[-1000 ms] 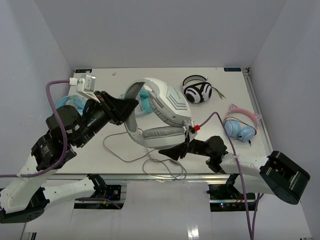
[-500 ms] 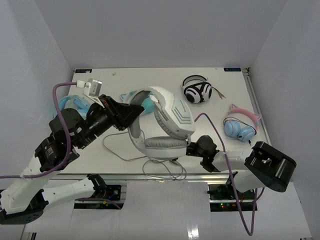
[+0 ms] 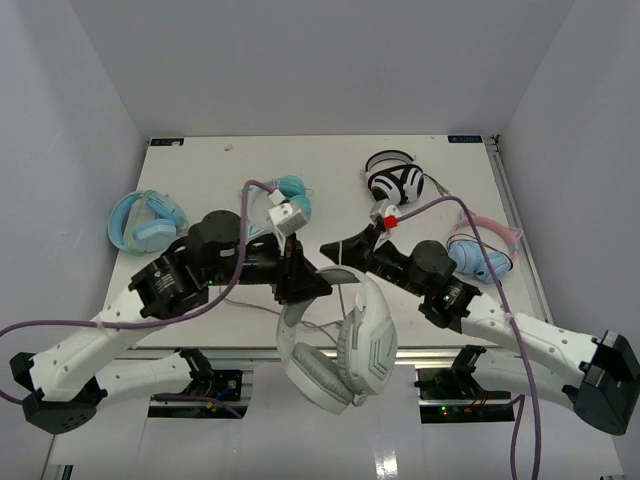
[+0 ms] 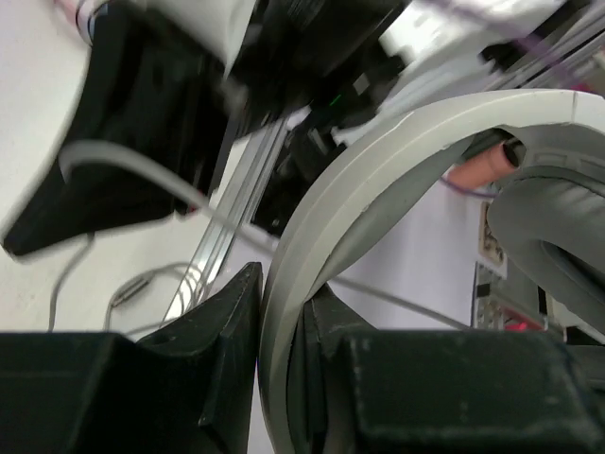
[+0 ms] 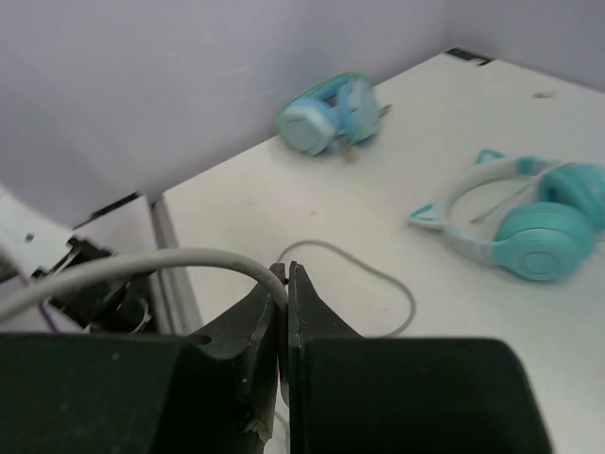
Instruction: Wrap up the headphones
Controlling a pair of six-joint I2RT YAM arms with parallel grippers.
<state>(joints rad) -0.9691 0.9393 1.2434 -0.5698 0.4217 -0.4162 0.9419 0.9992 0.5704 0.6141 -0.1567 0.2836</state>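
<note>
The light grey headphones hang beyond the table's near edge, cups down. My left gripper is shut on their grey-white headband, which runs up between the jaws in the left wrist view. My right gripper sits just behind the left one, above the table's front middle. It is shut on the thin grey cable, which curves out to the left of its fingertips. More of the cable lies in a loop on the table and crosses the left wrist view.
Pale blue headphones lie at the left. Teal cat-ear headphones lie at the back middle. Black-and-white striped headphones are at the back right. Pink-and-blue cat-ear headphones lie at the right, partly behind my right arm.
My left gripper has carried the headphones from over the table's middle toward the near edge, where they hang past it. My right gripper has moved back from the front edge with the cable.
</note>
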